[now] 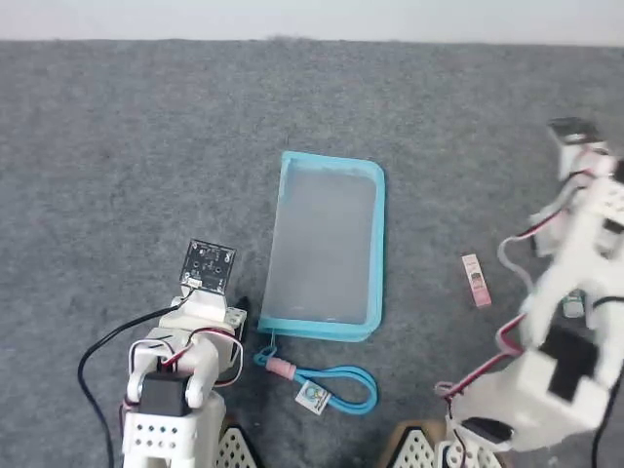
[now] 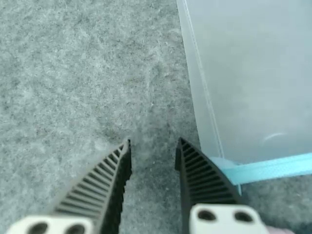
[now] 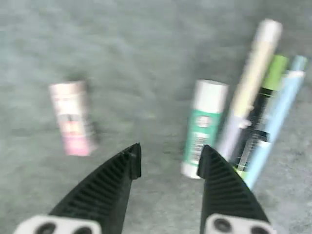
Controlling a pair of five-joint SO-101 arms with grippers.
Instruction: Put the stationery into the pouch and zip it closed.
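Grey felt-covered desk [image 1: 107,146] underneath all. Nearest, just off the near edge of the flat translucent pouch with light-blue zip trim [image 1: 331,244]: looped light-blue cord [image 1: 341,385] with a pink fitting and a small square tag, lying slack, one end reaching towards the pouch's near left corner. Beside that same corner, on the pouch's left: left tool [image 2: 153,144], released, black ribbed fingers [image 2: 109,180] spread over bare felt, one fingertip just by the blue trim, nothing between them. To the pouch's right, well apart from it: right tool [image 3: 169,150], likewise released, fingers parted, gripping nothing, hanging above scattered stationery. Nearer the pouch, a small pink-and-white stick [image 3: 72,119] lying alone. Farther from the pouch, a green-and-white glue stick [image 3: 204,126] right beside three pens laid side by side: pale cream pen [image 3: 248,83], green-and-black marker [image 3: 265,97], light-blue pen [image 3: 278,122]. Pouch itself flat on the desk, long side running away from the arms; zip state not discernible. Beyond the pouch's far end, more felt, then a pale strip of wall [image 1: 312,18].
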